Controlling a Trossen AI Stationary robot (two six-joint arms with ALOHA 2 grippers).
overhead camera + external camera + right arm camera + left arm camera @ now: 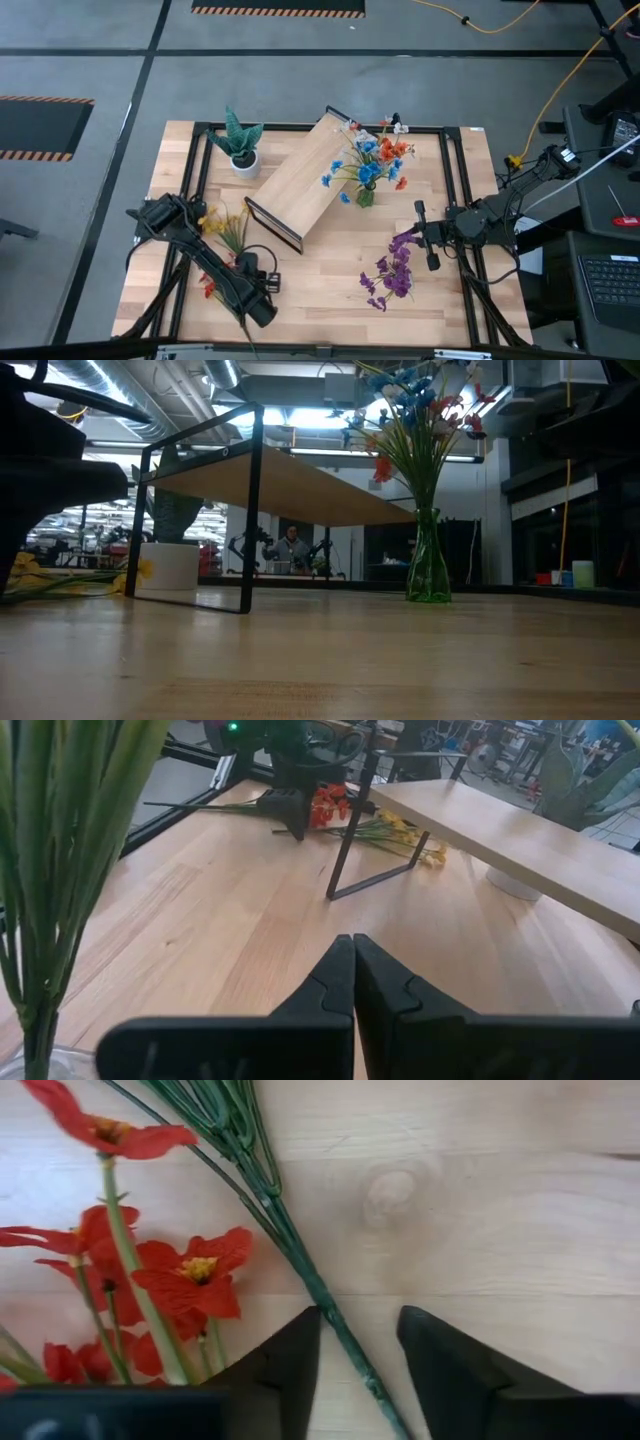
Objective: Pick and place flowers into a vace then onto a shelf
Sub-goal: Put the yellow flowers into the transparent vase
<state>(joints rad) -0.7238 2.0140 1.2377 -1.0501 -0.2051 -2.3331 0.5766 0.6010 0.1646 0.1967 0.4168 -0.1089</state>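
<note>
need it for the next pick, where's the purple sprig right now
In the high view the purple sprig stands in a clear vase on the table's right half, just in front of the right gripper and nearer the front edge than the green vase.

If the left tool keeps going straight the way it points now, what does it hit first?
Most likely the green stem lying on the tabletop: the left tool is open with that stem running between its fingers. Red flowers lie just beside it. How high it is above the wood is unclear.
</note>
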